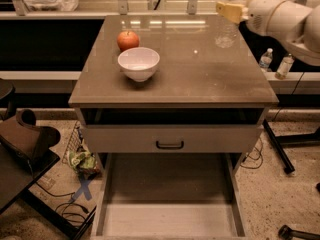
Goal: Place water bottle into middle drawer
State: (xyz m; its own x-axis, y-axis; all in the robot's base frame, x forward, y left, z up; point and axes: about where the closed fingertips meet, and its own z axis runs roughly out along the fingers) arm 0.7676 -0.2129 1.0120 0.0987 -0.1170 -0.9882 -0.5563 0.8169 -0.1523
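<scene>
Clear ribbed plastic marks the water bottle (226, 34), which is held upright far to the right of the white bowl (138, 63) and a little further back, near the rear right corner of the desk (200, 84). The tool (231, 9) is clamped on the water bottle around its upper body, its yellowish fingers (227, 9) pressed against the plastic, and the white arm (285, 16) runs off to the right from there, well away from the bowl. The bottle's base is lifted clear of the desk. A red apple (128, 40) sits just behind the bowl, slightly to its left and close to touching it. Straight below the bowl and somewhat to the right, under the desk edge, is a flat grey drawer front (210, 139) with a small black handle (169, 144). Lower still than the bowl, the middle drawer (167, 219) stands pulled out toward the camera, with pale side walls and a lighter floor. Two small bottles (266, 59) with dark labels stand beyond the desk, further right of the bowl than the water bottle.
</scene>
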